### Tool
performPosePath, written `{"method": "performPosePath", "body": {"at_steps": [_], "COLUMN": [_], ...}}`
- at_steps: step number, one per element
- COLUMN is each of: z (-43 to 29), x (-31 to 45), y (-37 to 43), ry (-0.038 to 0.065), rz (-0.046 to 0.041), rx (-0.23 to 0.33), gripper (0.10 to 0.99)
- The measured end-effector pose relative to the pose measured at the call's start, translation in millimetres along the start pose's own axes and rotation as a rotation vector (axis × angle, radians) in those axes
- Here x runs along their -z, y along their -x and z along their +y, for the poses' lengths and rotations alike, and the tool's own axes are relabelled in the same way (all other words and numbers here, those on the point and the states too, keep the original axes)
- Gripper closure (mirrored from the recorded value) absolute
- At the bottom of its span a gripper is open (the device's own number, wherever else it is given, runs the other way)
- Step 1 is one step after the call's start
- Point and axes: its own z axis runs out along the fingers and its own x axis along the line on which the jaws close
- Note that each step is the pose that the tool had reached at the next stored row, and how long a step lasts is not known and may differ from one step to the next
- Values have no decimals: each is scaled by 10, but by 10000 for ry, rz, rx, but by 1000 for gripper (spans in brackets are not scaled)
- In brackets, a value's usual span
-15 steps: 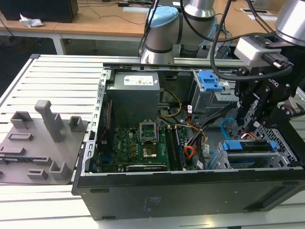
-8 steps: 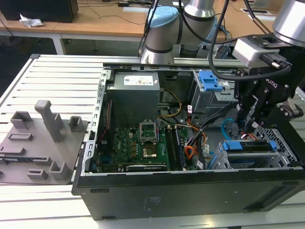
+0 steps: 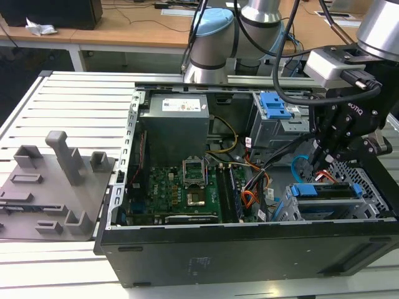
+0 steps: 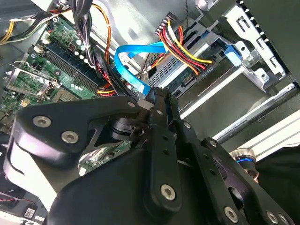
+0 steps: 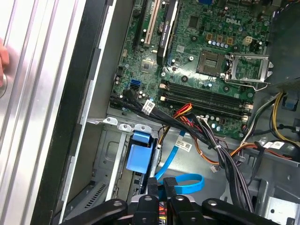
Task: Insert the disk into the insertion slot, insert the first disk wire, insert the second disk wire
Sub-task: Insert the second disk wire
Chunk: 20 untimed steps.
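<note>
The disk (image 3: 324,190) in its bright blue carrier sits inside the perforated insertion slot (image 3: 369,187) at the exterior view's right. The first disk wire (image 4: 185,54), a red, yellow and black bundle, ends in a dark plug seated at the disk's (image 4: 165,75) rear edge. My gripper (image 3: 321,163) hangs just behind the disk. In the second wrist view the gripper (image 4: 152,99) is shut on the plug end of the light-blue second disk wire (image 4: 133,70), close to the disk's rear connectors. The same wire loops (image 5: 190,183) beside the gripper (image 5: 161,183), behind the blue carrier (image 5: 140,157).
The open computer case (image 3: 249,249) holds a motherboard (image 3: 181,187), a grey power supply (image 3: 174,124) and a blue-tabbed drive unit (image 3: 274,107) at the back. Black cable bundles (image 5: 215,140) cross near the disk. A grey fixture plate (image 3: 53,187) lies at the exterior view's left.
</note>
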Motion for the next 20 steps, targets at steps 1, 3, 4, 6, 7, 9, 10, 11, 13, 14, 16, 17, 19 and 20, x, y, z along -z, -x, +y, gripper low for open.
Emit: {"method": "performPosePath", "body": {"at_steps": [1,3,4,6,7,9,10,11,13,14,16,17,19,20], "z": [2,13,24,40,41,40,39,39,38,38,37,36,13,-29], "x": [0,-4,-7,-21,-33,-50,-54,-63,-76,-81,-93,-99,-113,-127], "y": [-10,-53,-99,-172,-177,-177,-176,-176,-175,-175,-174,-174,-179,-187], "ry": [0,1,3,3,16,41,49,62,84,93,115,122,131,140], "rz": [1,6,12,11,2,-24,-32,-46,-67,-76,-97,-105,-112,-117], "rx": [0,-1,-1,-13,-236,-707,-853,-1107,-1506,-1666,-2081,-2220,-2376,-2404], "gripper": [925,925,925,925,925,925,925,925,925,925,925,925,925,925]}}
